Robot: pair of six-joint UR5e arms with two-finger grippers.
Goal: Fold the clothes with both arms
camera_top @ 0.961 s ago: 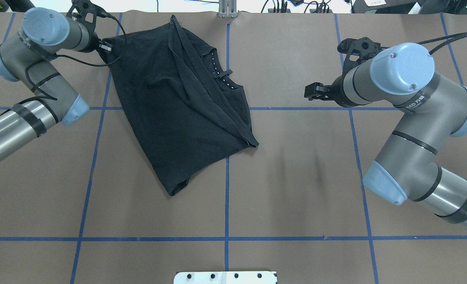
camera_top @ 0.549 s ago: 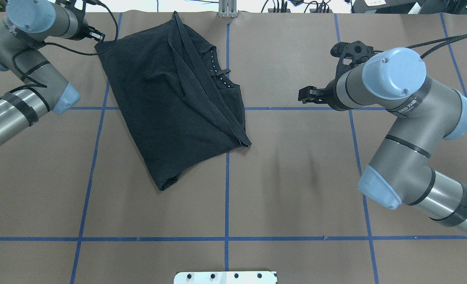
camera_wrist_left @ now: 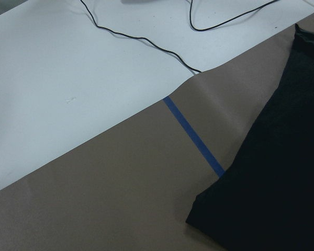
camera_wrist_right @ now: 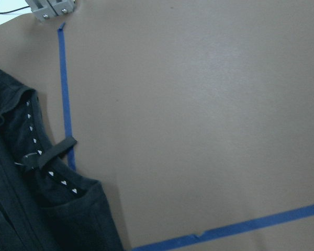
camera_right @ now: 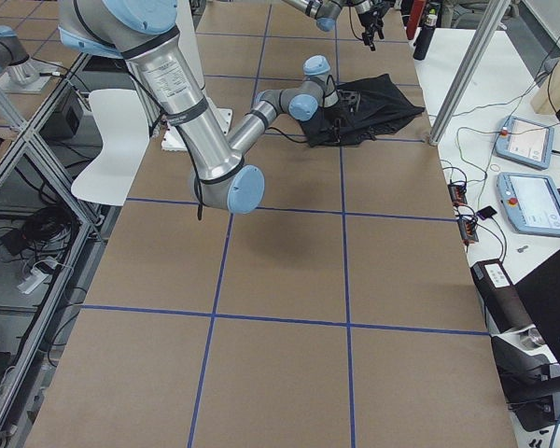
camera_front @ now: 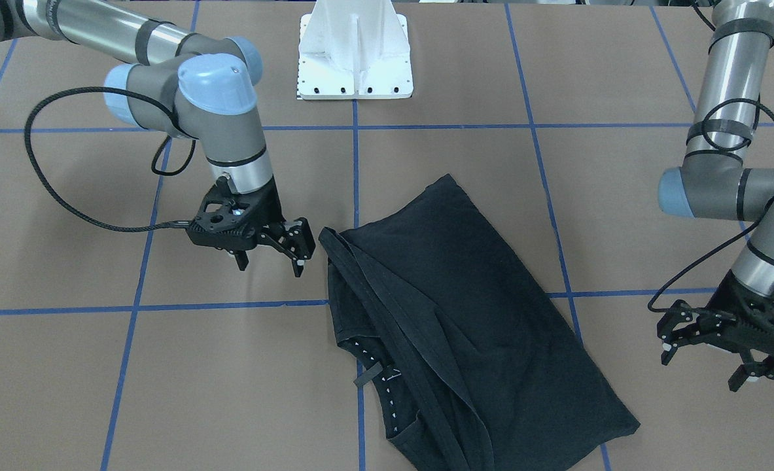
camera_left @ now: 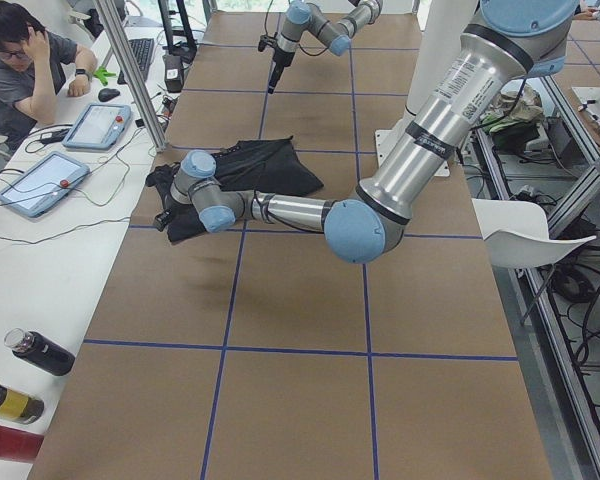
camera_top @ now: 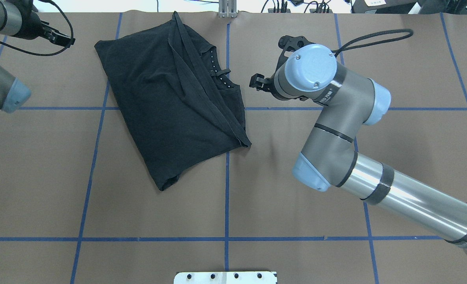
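Observation:
The black T-shirt (camera_top: pixel 170 102) lies folded and slanted on the brown table, left of centre; no logo shows. Its collar with small white marks (camera_top: pixel 218 77) faces my right arm. In the front-facing view the shirt (camera_front: pixel 472 314) lies between both arms. My left gripper (camera_top: pixel 61 39) hangs open at the far left corner, apart from the shirt's corner (camera_wrist_left: pixel 272 188). It also shows open in the front-facing view (camera_front: pixel 701 366). My right gripper (camera_front: pixel 272 265) is open and empty, close beside the shirt's edge, not touching it. The right wrist view shows the collar (camera_wrist_right: pixel 47 162).
Blue tape lines (camera_top: pixel 226 189) grid the table. The white pedestal base (camera_front: pixel 354 59) stands at the robot's side. A metal bracket (camera_top: pixel 227 10) sits at the far edge. A person (camera_left: pixel 20 60), tablets (camera_left: pixel 40 180) and bottles (camera_left: pixel 40 352) are at a side desk.
My left gripper dragged the shirt's corner up and left, then let go and pulled away to the left. My right arm swung left, close to the collar side.

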